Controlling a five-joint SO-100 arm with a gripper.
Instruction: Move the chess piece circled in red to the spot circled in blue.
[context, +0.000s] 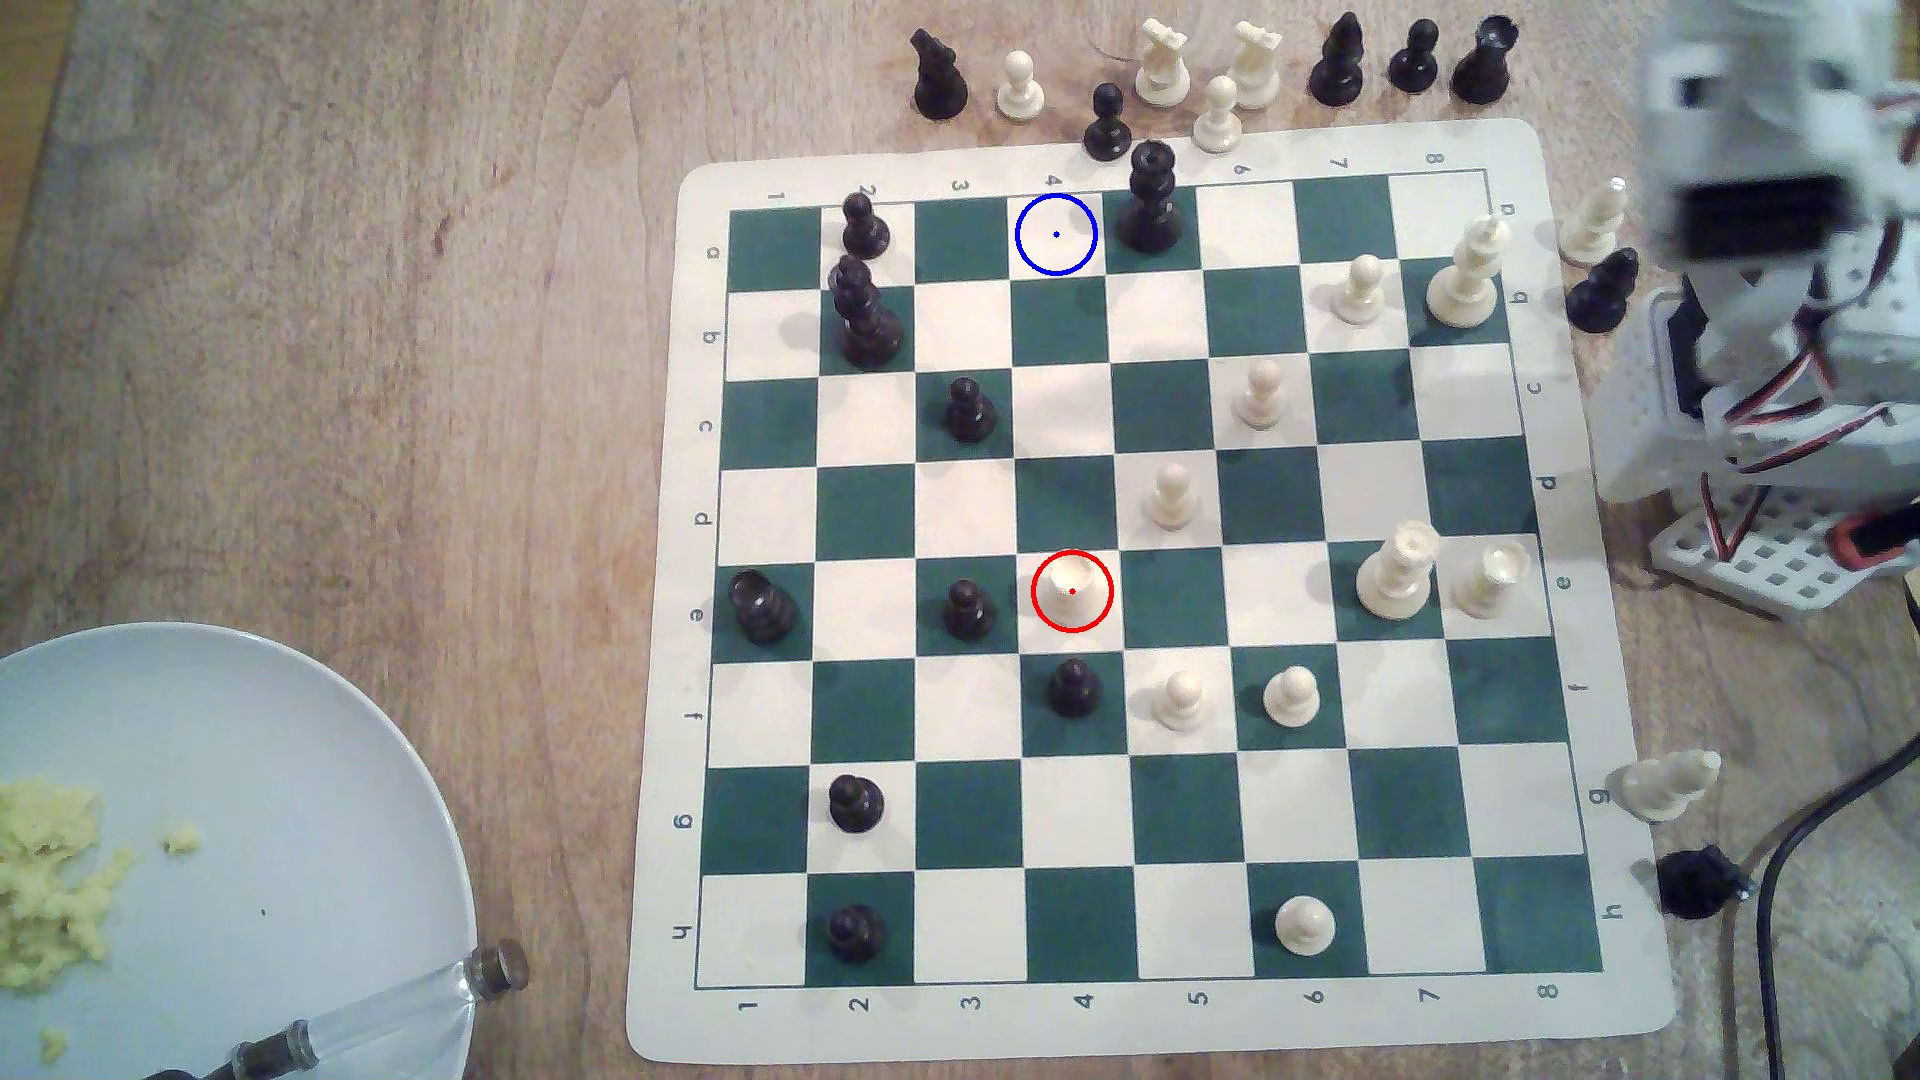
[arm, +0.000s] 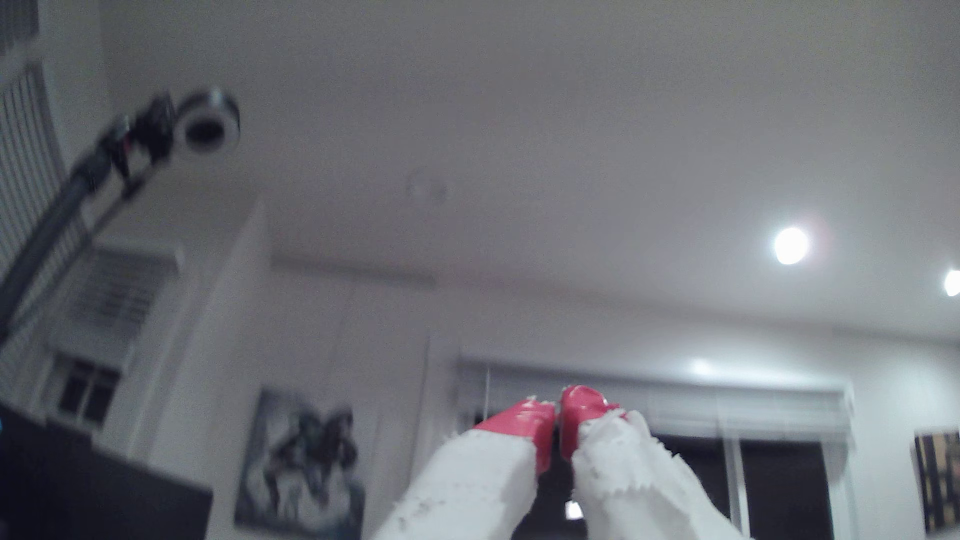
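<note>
Pointing up at the ceiling (arm: 519, 130), the jaws are pinched together, red tips touching with nothing between them, on white fingers (arm: 488, 467). Around them the wrist view is all room: two bright ceiling lights (arm: 790, 245), a dark window (arm: 779, 483) with a blind over it, a blurry framed picture (arm: 301, 462) on the wall, and a camera on a black boom (arm: 208, 122) looking down.

In the exterior view the white arm (context: 1766, 260) sits blurred at the exterior view's right edge, off the board, wires hanging around its base.

The chess piece (context: 1072, 590), a short cream rook, stands upright on a cream square inside the red ring, roughly mid-board, with a black pawn (context: 967, 608) just beside it and another black pawn (context: 1073, 685) on the next square toward the near edge. The spot (context: 1056, 235) is the blue-ringed cream square in the far row, same file, bare, next to a tall black piece (context: 1151, 197).

The green-and-cream board mat (context: 665, 623) lies on a wooden desk (context: 312, 363). Captured pieces stand along the far edge. A pale blue plate (context: 260, 779) with yellow crumbs sits at the near-left corner in the exterior view.
</note>
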